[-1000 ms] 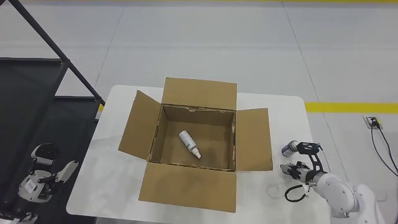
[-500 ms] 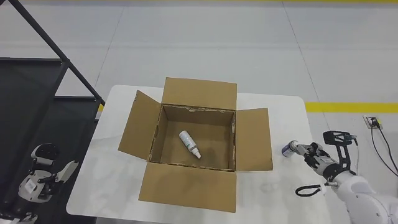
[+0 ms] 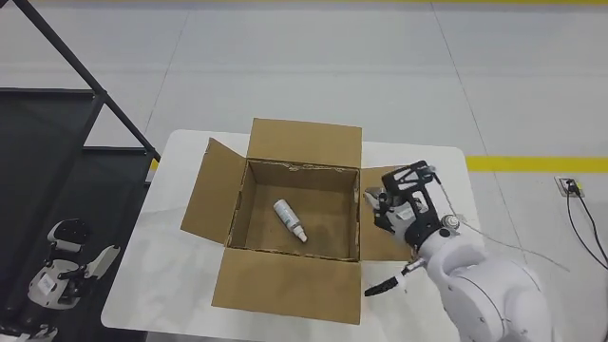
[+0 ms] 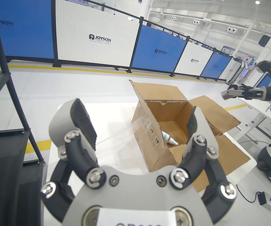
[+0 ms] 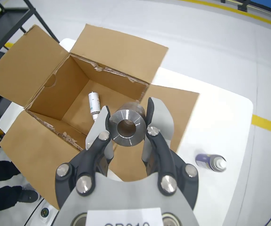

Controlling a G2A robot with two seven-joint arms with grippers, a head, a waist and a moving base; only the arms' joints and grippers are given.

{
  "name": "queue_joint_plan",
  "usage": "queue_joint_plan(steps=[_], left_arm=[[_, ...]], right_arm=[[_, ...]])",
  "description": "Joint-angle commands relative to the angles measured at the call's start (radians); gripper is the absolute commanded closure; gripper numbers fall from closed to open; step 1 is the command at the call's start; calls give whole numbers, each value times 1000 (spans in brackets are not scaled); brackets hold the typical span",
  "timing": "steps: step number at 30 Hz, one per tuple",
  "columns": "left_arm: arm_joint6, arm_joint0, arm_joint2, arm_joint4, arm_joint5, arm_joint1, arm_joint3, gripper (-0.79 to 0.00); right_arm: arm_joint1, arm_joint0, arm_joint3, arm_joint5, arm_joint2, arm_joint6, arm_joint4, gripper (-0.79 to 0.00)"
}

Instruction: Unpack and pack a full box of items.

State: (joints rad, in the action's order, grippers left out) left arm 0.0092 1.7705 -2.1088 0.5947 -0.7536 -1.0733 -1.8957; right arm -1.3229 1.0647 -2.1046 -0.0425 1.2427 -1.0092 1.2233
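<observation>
An open cardboard box (image 3: 304,166) stands mid-table with all flaps spread. A white tube (image 3: 290,220) lies on its floor, also visible as the tube (image 5: 93,105) and the tube (image 4: 169,138). My right gripper (image 3: 404,204) hangs over the box's right flap, close to the opening. In the right wrist view the gripper (image 5: 127,118) is shut on a hollow metal cylinder (image 5: 127,129), held above the box (image 5: 116,48) edge. My left gripper (image 4: 136,109) is open and empty, off the left side of the box (image 4: 149,118).
A purple spray can (image 5: 210,162) stands on the white table (image 5: 220,118) right of the box. A black rack (image 3: 57,152) stands left of the table (image 3: 180,247). Cables trail on the floor at the right.
The right arm swung from the table's right edge leftward to above the box's right flap, and its gripper now holds a hollow metal cylinder.
</observation>
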Motion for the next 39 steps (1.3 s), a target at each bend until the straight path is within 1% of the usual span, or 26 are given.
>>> queue_joint_plan(steps=[1, 3, 6, 9, 15, 20, 23, 24, 25, 27, 28, 29, 33, 36, 39], left_arm=[[0, 0, 0, 0, 0, 0, 0, -785], [0, 0, 0, 0, 0, 0, 0, -785], [0, 0, 0, 0, 0, 0, 0, -785], [0, 0, 0, 0, 0, 0, 0, -785], [0, 0, 0, 0, 0, 0, 0, -785], [0, 0, 0, 0, 0, 0, 0, -785], [0, 0, 0, 0, 0, 0, 0, -785], [0, 0, 0, 0, 0, 0, 0, -785], [0, 0, 0, 0, 0, 0, 0, -785], [0, 0, 0, 0, 0, 0, 0, -785], [0, 0, 0, 0, 0, 0, 0, -785], [0, 0, 0, 0, 0, 0, 0, -785], [0, 0, 0, 0, 0, 0, 0, -785], [0, 0, 0, 0, 0, 0, 0, -785], [0, 0, 0, 0, 0, 0, 0, -785]], right_arm=[[-18, -132, 137, -35, -140, -30, 39, 0], [-40, -230, 266, -83, -237, -45, 71, 0], [-80, -361, 487, -134, -359, -57, 64, 0], [-124, -466, 695, -157, -442, -41, -14, 0], [-204, -585, 1006, -177, -549, 41, -121, 0], [-259, -640, 1191, -166, -593, 101, -189, 0], [-284, -660, 1268, -152, -609, 134, -210, 0], [-292, -666, 1287, -149, -613, 142, -215, -18], [-298, -670, 1305, -145, -616, 148, -220, -99], [-310, -680, 1335, -134, -619, 156, -231, -317], [-315, -684, 1347, -129, -620, 160, -234, -342], [-319, -685, 1354, -120, -619, 166, -242, -351], [-329, -685, 1350, -119, -619, 185, -231, -348], [-326, -676, 1322, -130, -610, 185, -209, -391], [-315, -658, 1267, -143, -592, 190, -173, -391]])
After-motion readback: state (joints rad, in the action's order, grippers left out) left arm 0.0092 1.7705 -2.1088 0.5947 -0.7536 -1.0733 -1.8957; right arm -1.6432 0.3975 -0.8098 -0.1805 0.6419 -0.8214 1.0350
